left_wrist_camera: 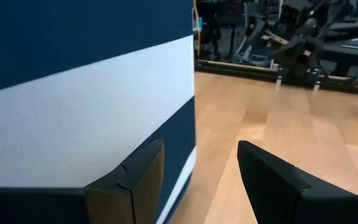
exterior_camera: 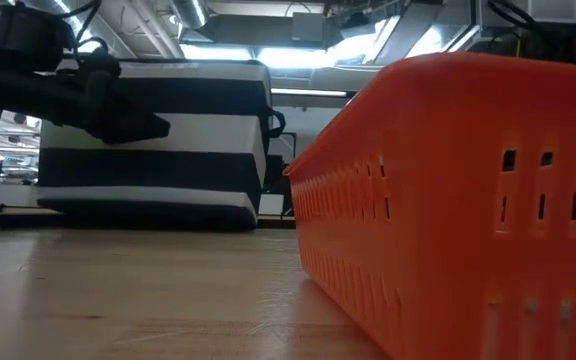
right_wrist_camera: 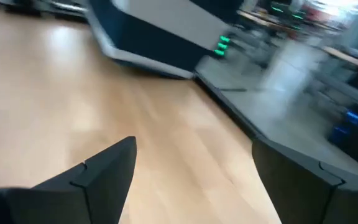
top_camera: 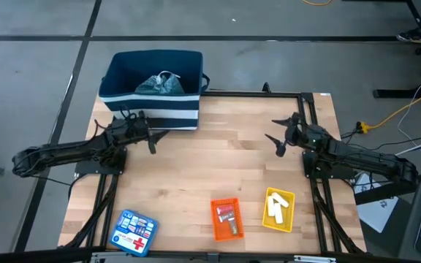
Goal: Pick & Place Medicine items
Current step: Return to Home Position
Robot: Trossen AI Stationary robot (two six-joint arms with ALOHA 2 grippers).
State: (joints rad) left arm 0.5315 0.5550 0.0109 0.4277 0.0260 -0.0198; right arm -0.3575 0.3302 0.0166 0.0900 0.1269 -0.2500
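Small white sticks (top_camera: 275, 207) lie in a yellow tray (top_camera: 288, 219) near the table's near edge. Tiny red and greyish packets (top_camera: 226, 216) lie in an orange tray (top_camera: 217, 228) to its left; that tray's wall (exterior_camera: 448, 200) fills the low view's right. My left gripper (top_camera: 159, 141) (left_wrist_camera: 201, 149) hovers open beside the near right corner of a blue-and-white striped bin (top_camera: 152, 88), touching nothing. My right gripper (top_camera: 276, 134) (right_wrist_camera: 194, 143) is open over bare wood at the table's right, far from both trays.
The striped bin (left_wrist_camera: 73, 106) stands at the table's far left and holds a bundled blue patterned cloth (top_camera: 159, 84). A flat blue box with a red cross (top_camera: 132, 232) lies at the near left corner. Bare wood (top_camera: 210, 161) spans the middle between the arms.
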